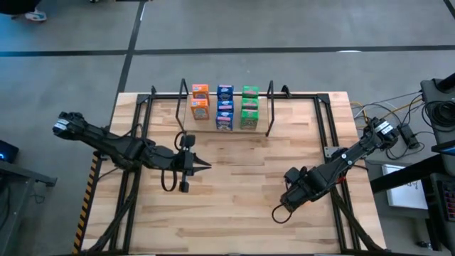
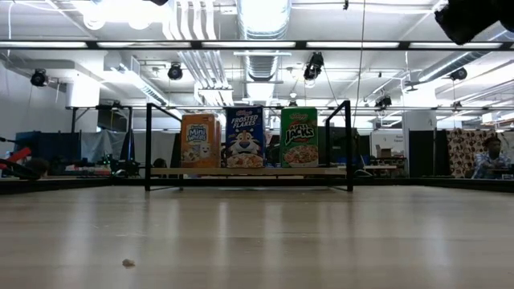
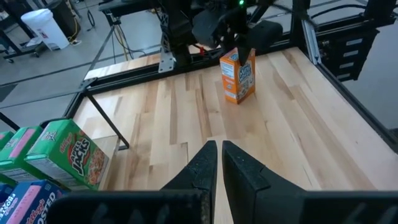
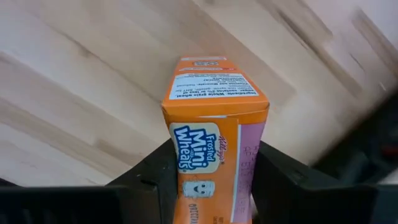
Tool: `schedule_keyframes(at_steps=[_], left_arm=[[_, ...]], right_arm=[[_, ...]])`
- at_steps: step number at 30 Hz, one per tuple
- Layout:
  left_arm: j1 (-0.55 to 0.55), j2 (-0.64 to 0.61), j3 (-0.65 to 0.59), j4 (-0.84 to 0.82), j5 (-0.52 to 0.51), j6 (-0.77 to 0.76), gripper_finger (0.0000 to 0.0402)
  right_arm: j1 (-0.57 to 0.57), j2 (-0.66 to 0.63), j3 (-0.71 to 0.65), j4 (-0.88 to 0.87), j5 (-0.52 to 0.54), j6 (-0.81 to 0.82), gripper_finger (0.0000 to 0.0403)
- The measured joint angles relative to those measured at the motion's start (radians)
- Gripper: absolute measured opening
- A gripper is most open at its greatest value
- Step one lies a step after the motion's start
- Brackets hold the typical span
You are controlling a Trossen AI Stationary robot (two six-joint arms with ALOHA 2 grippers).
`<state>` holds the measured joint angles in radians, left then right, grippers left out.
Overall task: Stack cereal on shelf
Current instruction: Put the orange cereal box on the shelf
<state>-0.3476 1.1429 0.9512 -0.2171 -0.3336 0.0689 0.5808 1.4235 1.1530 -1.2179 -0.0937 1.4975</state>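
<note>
An orange cereal box is held upright just above the bare table near its right side. My right gripper points down over it and is shut on it; in the high view the gripper hides the box. The shelf, a black rod rack, stands at the far middle. On it are orange boxes, blue boxes and green boxes. My left gripper is shut, hovering left of the table's middle and touching nothing. My right gripper pinches the orange box between its two fingers, one on each of two opposite sides. The fingers come from above, pointing down, onto the box's upper part. The box stays upright, its bottom just off the table.
Black frame rails run along the table's left and right sides. Bare wood lies between the two arms and the near edge. In the low view the shelf shows one orange, one blue and one green box face side by side.
</note>
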Motion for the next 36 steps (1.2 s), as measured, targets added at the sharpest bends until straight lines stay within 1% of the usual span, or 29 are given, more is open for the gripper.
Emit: schedule_keyframes(at_steps=[4, 11, 14, 17, 22, 26, 30, 36], left_arm=[[0.0, 0.0, -0.012, -0.001, 0.0, 0.01, 0.0008], [0.001, -0.015, -0.014, 0.0, 0.0, 0.035, 0.0008], [0.001, -0.033, -0.026, 0.001, 0.0, 0.044, 0.0008], [0.001, -0.062, -0.044, 0.0, -0.001, 0.045, 0.0008], [0.001, -0.125, -0.09, 0.004, -0.07, 0.046, 0.0008], [0.001, -0.186, -0.139, 0.025, -0.077, 0.045, 0.0008], [0.001, -0.246, -0.17, 0.05, -0.077, 0.045, 0.0008], [0.001, -0.313, -0.199, 0.046, -0.077, 0.043, 0.0008]], right_arm=[[0.027, -0.001, 0.0, 0.08, 0.139, -0.038, 0.0152], [0.091, -0.001, -0.004, 0.178, 0.471, -0.247, 0.0154], [0.091, -0.001, -0.008, 0.22, 0.547, -0.332, 0.0154], [0.073, -0.001, -0.008, 0.281, 0.588, -0.433, 0.0152], [0.032, -0.001, -0.006, 0.374, 0.631, -0.596, 0.0151], [0.003, -0.001, -0.005, 0.457, 0.672, -0.724, 0.0151], [-0.042, -0.001, -0.005, 0.555, 0.678, -0.861, 0.015], [-0.11, -0.001, 0.001, 0.705, 0.672, -1.069, 0.0149]])
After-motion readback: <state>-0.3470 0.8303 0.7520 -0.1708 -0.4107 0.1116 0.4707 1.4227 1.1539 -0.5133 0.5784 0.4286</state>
